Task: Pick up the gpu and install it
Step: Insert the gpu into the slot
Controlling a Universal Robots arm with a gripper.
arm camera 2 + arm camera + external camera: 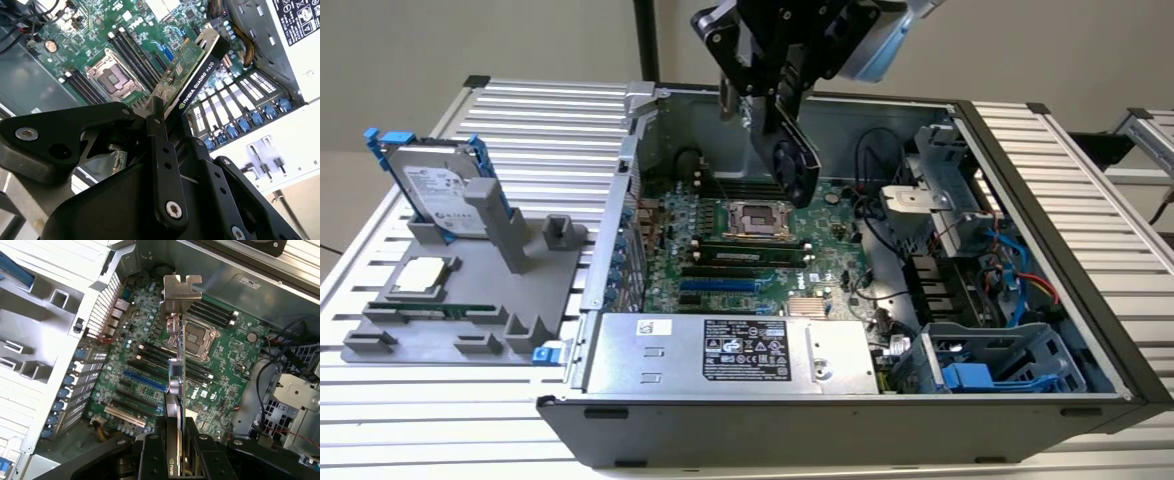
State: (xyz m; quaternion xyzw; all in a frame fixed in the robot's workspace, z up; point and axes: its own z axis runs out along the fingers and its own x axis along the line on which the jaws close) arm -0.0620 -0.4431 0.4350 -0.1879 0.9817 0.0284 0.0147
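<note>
The gpu (797,155) hangs edge-down over the open computer case, above the green motherboard (720,255) and near the processor socket (754,217). My gripper (774,100) is shut on the card's upper end. In the second wrist view the black fingers (159,145) clamp the gpu (200,62), with its black shroud on one side and its green board on the other. In the first wrist view the gpu (176,375) stands edge-on, its silver end bracket (181,290) farthest from my gripper (175,447). The expansion slots (145,381) lie to one side below it.
A silver power supply (720,350) fills the case's front. Drive cages (987,365) and cables sit at the exterior view's right. Outside the case, a grey fixture (467,300) holds a hard drive with blue rails (438,190), a processor (424,277) and a RAM stick (434,310).
</note>
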